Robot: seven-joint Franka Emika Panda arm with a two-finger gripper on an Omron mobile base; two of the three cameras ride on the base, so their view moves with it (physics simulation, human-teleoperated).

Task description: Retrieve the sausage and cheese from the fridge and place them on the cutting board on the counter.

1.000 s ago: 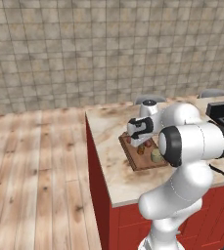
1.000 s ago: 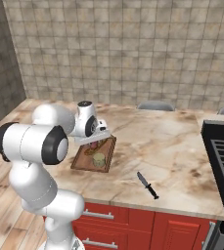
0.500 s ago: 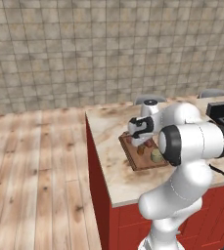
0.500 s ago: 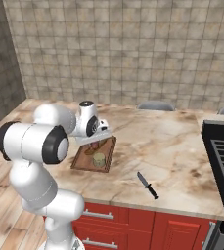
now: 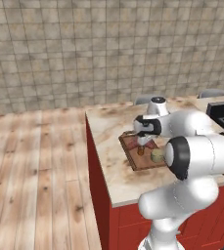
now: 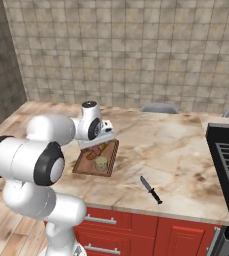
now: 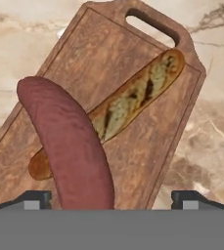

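Observation:
The brown cutting board (image 7: 108,68) lies on the marbled counter (image 6: 181,145), near its left end. On the board a reddish-brown sausage (image 7: 69,141) rests across a baguette (image 7: 138,93). My gripper (image 7: 111,200) hovers just above them, open, its fingertips (image 7: 35,197) wide on either side of the sausage and apart from it. From the base views my gripper (image 6: 99,142) hangs over the board's far half, with the sausage (image 6: 97,149) under it. The round pale cheese (image 6: 101,163) sits on the board's near end (image 5: 157,155). The fridge is out of view.
A black-handled knife (image 6: 150,189) lies on the counter to the right of the board. A dark stove (image 6: 228,150) borders the counter's right end. Grey stool backs (image 6: 158,107) rise behind the far edge. Wooden floor (image 5: 35,166) lies left of the red cabinet base.
The jaws have spread wide and let go of the sausage, which now rests on the board. The arm has begun to rise and draw back.

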